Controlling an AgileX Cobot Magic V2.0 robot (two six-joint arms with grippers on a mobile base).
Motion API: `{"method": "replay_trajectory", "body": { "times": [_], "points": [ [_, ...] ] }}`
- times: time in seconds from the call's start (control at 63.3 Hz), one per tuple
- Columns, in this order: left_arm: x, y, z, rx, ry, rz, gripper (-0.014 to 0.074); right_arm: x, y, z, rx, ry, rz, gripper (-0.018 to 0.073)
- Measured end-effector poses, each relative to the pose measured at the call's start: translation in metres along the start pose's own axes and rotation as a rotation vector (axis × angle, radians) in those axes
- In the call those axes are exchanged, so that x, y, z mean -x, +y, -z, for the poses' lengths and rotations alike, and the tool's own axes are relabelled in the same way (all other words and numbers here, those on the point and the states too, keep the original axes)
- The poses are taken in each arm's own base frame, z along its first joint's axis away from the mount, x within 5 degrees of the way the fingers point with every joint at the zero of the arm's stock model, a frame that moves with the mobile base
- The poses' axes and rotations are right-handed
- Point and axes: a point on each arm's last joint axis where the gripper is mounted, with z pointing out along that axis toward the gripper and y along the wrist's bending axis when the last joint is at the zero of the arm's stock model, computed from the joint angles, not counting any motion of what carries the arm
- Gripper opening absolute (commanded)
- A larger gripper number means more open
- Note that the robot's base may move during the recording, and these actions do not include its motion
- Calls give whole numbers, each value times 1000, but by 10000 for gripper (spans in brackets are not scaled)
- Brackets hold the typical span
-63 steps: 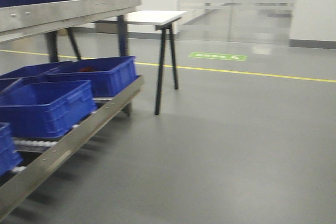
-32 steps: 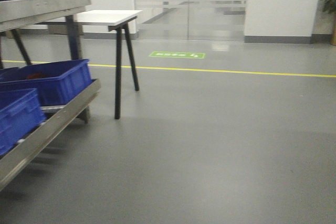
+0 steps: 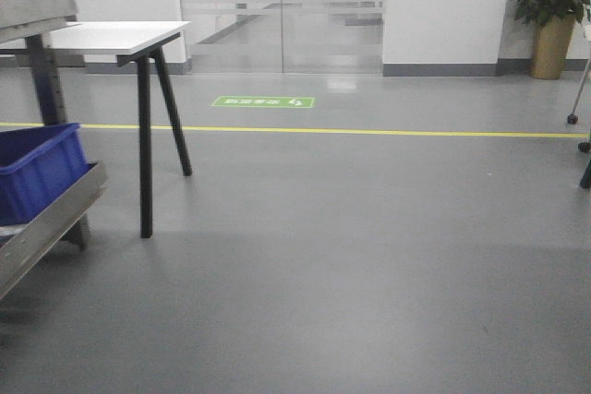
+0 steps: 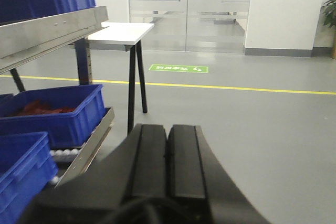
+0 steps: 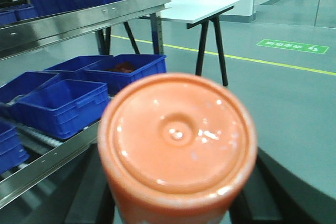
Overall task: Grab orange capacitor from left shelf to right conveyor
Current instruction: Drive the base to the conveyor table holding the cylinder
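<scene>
The orange capacitor (image 5: 177,140) fills the right wrist view, seen end-on, its round dimpled cap facing the camera. My right gripper (image 5: 178,205) is shut on it, with dark fingers (image 5: 92,198) showing on either side. My left gripper (image 4: 167,129) is shut and empty, its two black pads pressed together, held over the grey floor. The left shelf (image 3: 46,214) of brushed steel stands at the left edge of the front view. It also shows in the left wrist view (image 4: 52,35) and the right wrist view (image 5: 79,22). The right conveyor is out of view.
Blue crates (image 3: 37,168) sit on the shelf's roller level. A white table with black legs (image 3: 111,36) stands just right of the shelf. A yellow floor line (image 3: 369,132), a green floor sign (image 3: 263,101), a potted plant (image 3: 554,16) and castor legs (image 3: 582,131) lie ahead.
The front view has swung to the right. The shelf and blue crates slid to the left edge, the table moved left, and the plant came into view at the right.
</scene>
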Motion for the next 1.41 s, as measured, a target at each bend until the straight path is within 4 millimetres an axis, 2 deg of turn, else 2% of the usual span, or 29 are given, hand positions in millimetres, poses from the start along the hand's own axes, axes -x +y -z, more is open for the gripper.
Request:
{"method": "replay_trajectory", "body": {
  "times": [1.406],
  "points": [
    [0,0,0,0,0,0,-105,0,0,0,1,0,-1,55]
  ]
}}
